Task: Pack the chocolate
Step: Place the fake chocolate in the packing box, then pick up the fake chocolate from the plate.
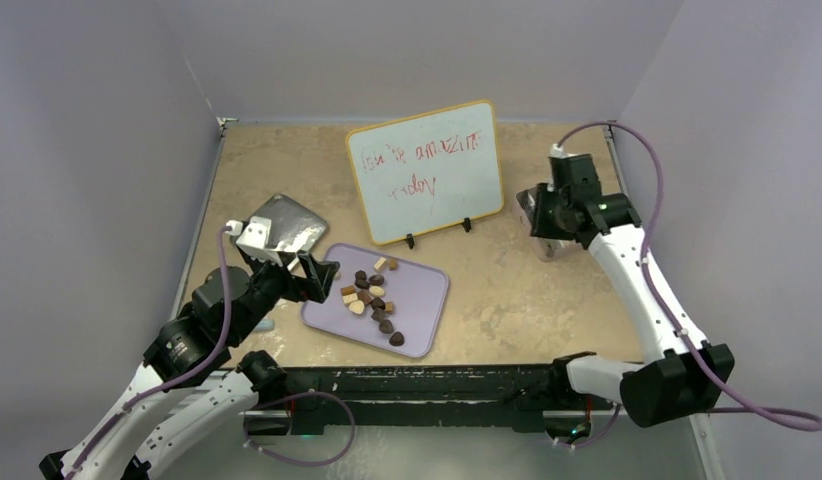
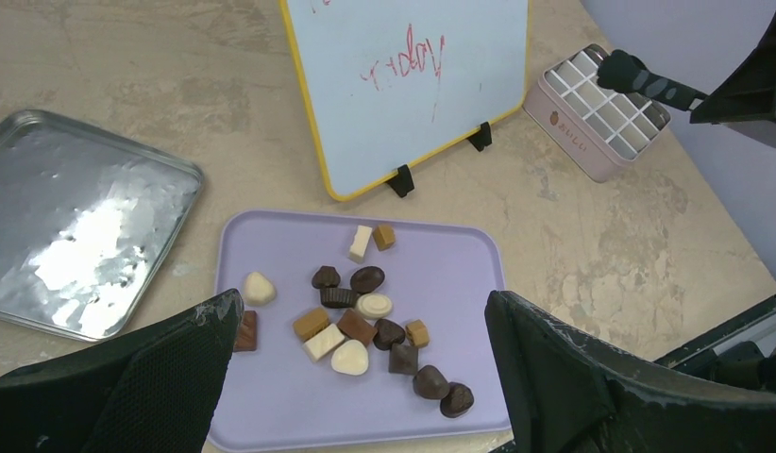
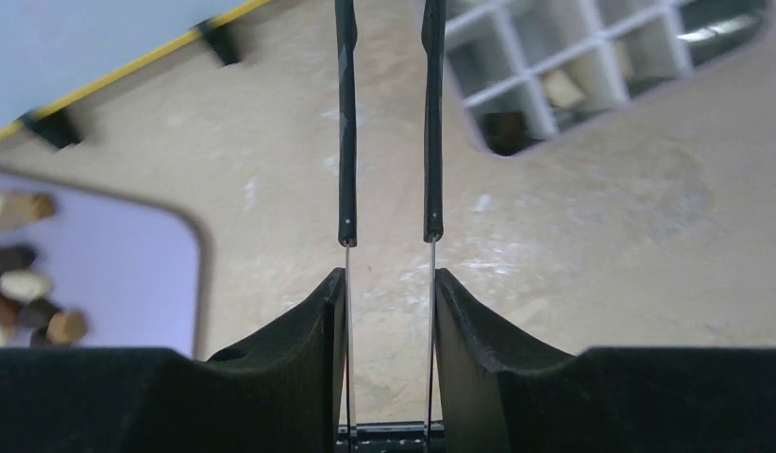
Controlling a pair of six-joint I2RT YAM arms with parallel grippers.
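Beige mottled tabletop (image 1: pixel 507 300), pale lavender walls all round. Nearest, at the left gripper (image 2: pixel 363 304): fingers (image 2: pixel 129 396) spread to the widest, gripping nothing, hovering above the near-left part of the lavender tray (image 2: pixel 271 406). Below and just ahead of those fingers: the chocolate (image 2: pixel 365 326), loose on the tray, dark brown, tan and cream pieces bunched in a ragged band. Long axis of the band: from the tray's far edge, away from the gripper, slanting back toward the right finger, ending in two dark pieces by the near rim. Two strays off to the left-finger side, one cream, one brown, the brown one right at the fingertip's edge. At the band's far end, a cream bar pointing lengthwise away from the gripper, a tan square just beside it on the right. Left of the gripper, off the lavender tray: silver tin tray (image 2: pixel 82 226), flat on the table. Farther ahead: yellow-rimmed whiteboard (image 2: pixel 413 85) propped on black feet, red scrawl across it. Far off to the right: pale pink gridded box (image 2: pixel 573 137), the right gripper (image 3: pixel 389 57) poised above it, well apart from the lavender tray. Its fingers hold thin tongs, arms parted by a narrow slot, nothing between them along the visible length, tips cut off at the picture's edge. In cells just right of those tongs: more chocolate, tan in one, dark in another.
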